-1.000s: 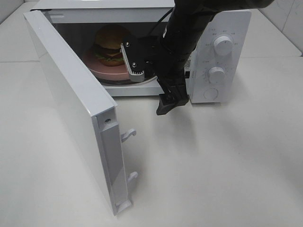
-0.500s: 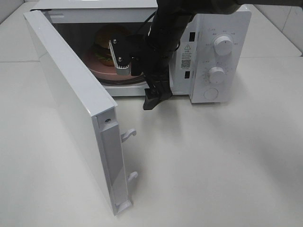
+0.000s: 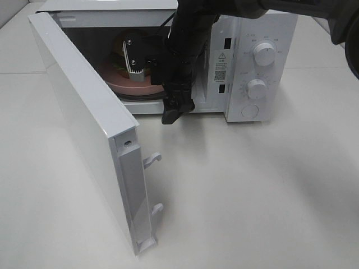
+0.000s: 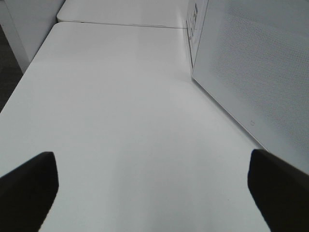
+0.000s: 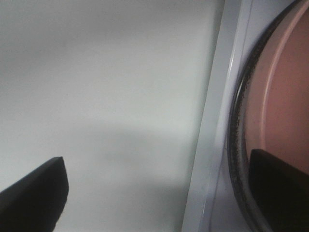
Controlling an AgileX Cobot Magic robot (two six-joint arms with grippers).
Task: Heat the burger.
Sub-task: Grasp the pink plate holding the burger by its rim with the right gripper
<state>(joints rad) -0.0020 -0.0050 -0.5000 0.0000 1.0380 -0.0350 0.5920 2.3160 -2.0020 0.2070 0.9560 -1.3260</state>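
White desk (image 3: 252,185) fills the exterior high view. On it stands a microwave (image 3: 269,33) with its door (image 3: 78,112) swung wide. The burger (image 3: 116,49) sits inside on a pink plate (image 3: 120,83), partly hidden by the right claw (image 3: 152,89), which hangs at the oven mouth with its jaws spread and holding nothing.

The left wrist view shows bare desk beside a white dotted panel, probably the door. The left claw (image 4: 154,193) is wide and empty.

The right wrist view shows the sill, the dark rim of the turntable (image 5: 236,145) and the plate's edge.

The burger looks light, soft and loosely stacked, so a pinch would likely squash or topple it. The stiff, possibly slick plate rim seems the safer hold.
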